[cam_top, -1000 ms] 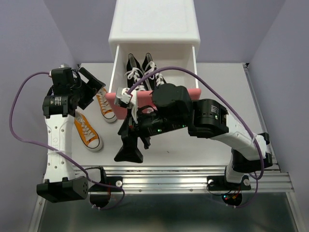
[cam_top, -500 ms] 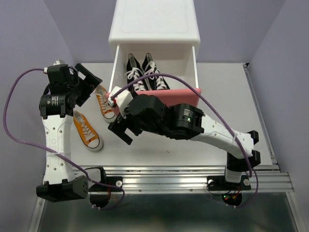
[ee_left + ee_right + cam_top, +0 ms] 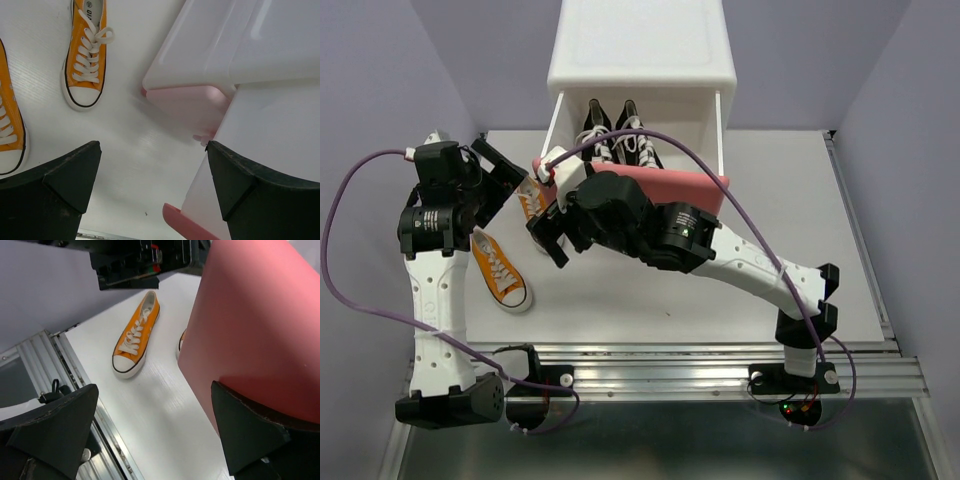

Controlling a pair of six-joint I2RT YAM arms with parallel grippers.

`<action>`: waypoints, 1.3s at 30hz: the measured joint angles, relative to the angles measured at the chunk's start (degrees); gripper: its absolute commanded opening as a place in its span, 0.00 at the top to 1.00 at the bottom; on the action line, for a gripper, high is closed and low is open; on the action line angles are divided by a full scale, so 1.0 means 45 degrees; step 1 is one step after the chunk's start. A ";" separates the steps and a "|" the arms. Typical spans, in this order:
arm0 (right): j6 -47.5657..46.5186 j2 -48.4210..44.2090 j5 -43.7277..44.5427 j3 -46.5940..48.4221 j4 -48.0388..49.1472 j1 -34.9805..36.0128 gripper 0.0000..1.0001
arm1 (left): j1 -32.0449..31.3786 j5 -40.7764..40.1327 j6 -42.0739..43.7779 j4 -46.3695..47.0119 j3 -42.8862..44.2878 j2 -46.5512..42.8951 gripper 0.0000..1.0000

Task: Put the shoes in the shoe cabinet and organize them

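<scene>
The white shoe cabinet stands at the back with its upper drawer pulled out, the deep pink front facing me. Two black shoes lie inside. Two orange shoes are on the table to the left: one near the front, one beside the drawer corner, partly hidden. My left gripper is open and empty above that shoe; its view shows both orange shoes and the pale pink lower drawer. My right gripper is open and empty beside the drawer front, above an orange shoe.
The white table ends at a metal rail along the front. Purple walls close in on both sides. Purple cables loop from both arms, one across the open drawer. The left arm's body is to the left of the orange shoes.
My right gripper has swung away from me to the drawer's left corner. The drawer has slid partway in. The left arm shifted slightly left.
</scene>
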 measured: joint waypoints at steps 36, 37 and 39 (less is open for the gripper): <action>-0.0010 -0.1486 -0.4318 -0.2603 0.2064 -0.5275 0.00 | 0.0000 0.0369 -0.0267 0.0165 -0.0869 -0.0466 0.01; -0.0049 -0.1851 -0.4595 -0.2982 0.2147 -0.5309 0.00 | 0.0000 0.0398 -0.0248 0.0175 -0.0899 -0.0525 0.01; -0.0029 -0.2492 -0.5124 -0.3385 0.2317 -0.5353 0.00 | 0.0000 0.0525 -0.0151 0.0180 -0.0933 -0.0602 0.01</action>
